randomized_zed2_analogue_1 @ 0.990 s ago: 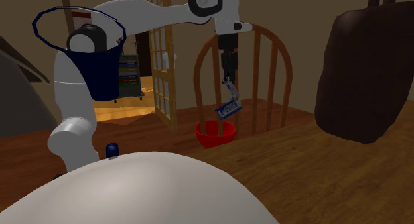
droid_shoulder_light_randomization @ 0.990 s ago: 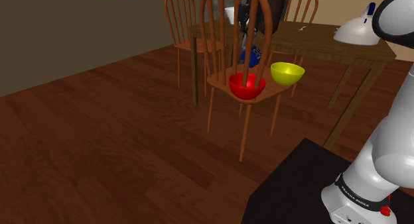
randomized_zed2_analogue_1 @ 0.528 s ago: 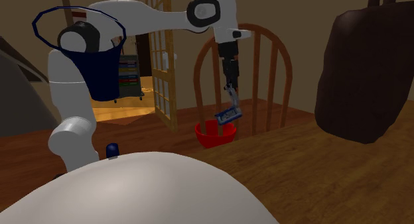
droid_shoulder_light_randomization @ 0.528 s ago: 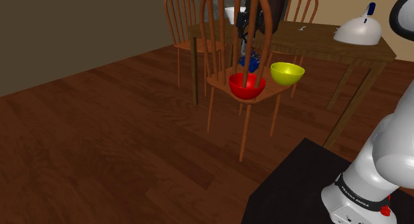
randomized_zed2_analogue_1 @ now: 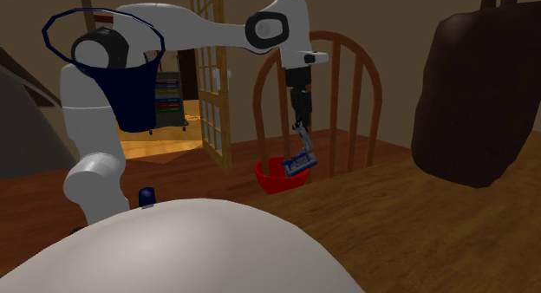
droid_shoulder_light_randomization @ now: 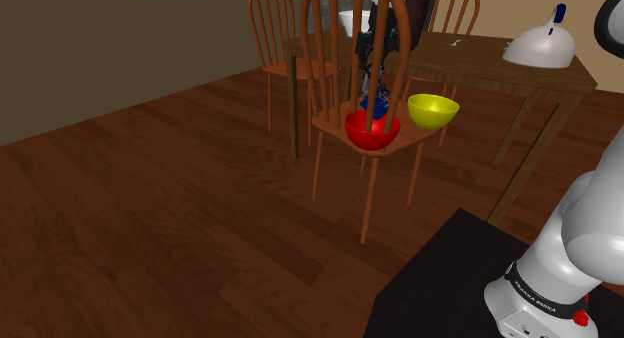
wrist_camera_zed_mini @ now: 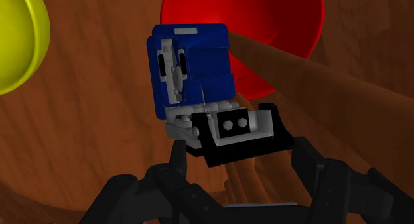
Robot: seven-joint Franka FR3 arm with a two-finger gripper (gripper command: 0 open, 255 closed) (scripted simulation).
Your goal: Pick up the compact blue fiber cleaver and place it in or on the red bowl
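A small blue fiber cleaver [wrist_camera_zed_mini: 189, 67] with a grey and black base hangs from my gripper [wrist_camera_zed_mini: 242, 164], which is shut on that base. The red bowl [wrist_camera_zed_mini: 265, 30] lies just beyond the cleaver, partly behind a chair spindle. In the second exterior view the gripper [randomized_zed2_analogue_1: 301, 126] points down and the cleaver [randomized_zed2_analogue_1: 299, 161] dangles beside the red bowl [randomized_zed2_analogue_1: 277, 176], level with its rim. In the shoulder view the red bowl [droid_shoulder_light_randomization: 372, 130] sits on a wooden chair seat, and the cleaver [droid_shoulder_light_randomization: 376, 102] shows partly between the chair's back spindles.
A yellow bowl [droid_shoulder_light_randomization: 433, 110] sits beside the red one on the chair [droid_shoulder_light_randomization: 345, 119]. Behind stands a wooden table [droid_shoulder_light_randomization: 500, 68] bearing a white object [droid_shoulder_light_randomization: 540, 48]. The chair's spindles rise close around the gripper. A dark bag [randomized_zed2_analogue_1: 477, 100] stands at the second exterior view's right.
The gripper has come down with the cleaver, from a little higher than the red bowl to level with its rim. The bowls have stayed in place.
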